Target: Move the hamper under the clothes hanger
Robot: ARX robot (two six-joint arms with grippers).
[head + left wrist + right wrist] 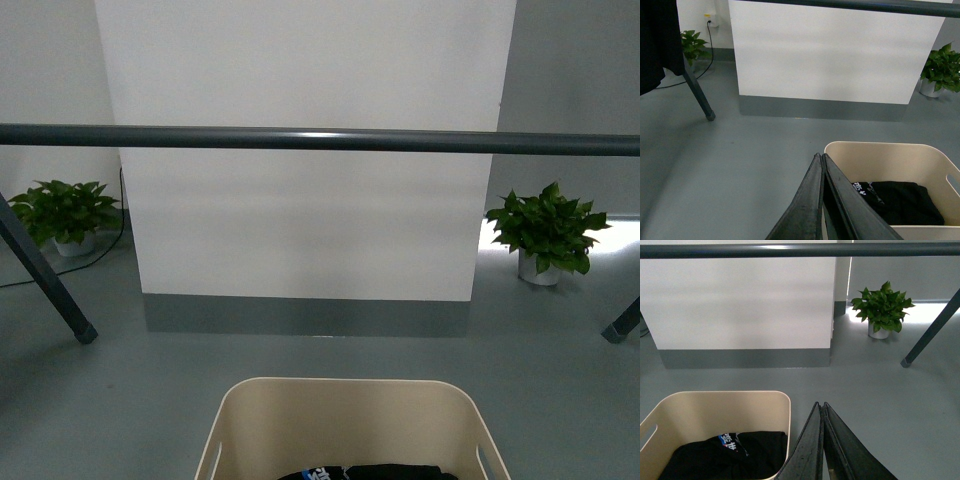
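The hamper (352, 425) stands on the grey floor (120, 400), near side of the clothes hanger (320, 139) rail, approx. centred, w/ dark clothes (365, 472) inside. Left gripper (822, 159) fingers pressed together, holding nothing; right gripper (820, 406) same.

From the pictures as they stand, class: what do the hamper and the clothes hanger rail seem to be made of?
The hamper looks like moulded plastic: cream-beige, smooth matte walls, rounded rim, slot handles cut in the sides. The clothes hanger rail looks like metal tube, probably painted or coated dark grey: thin, straight, with a soft highlight along its top. Neither can be confirmed by sight alone.
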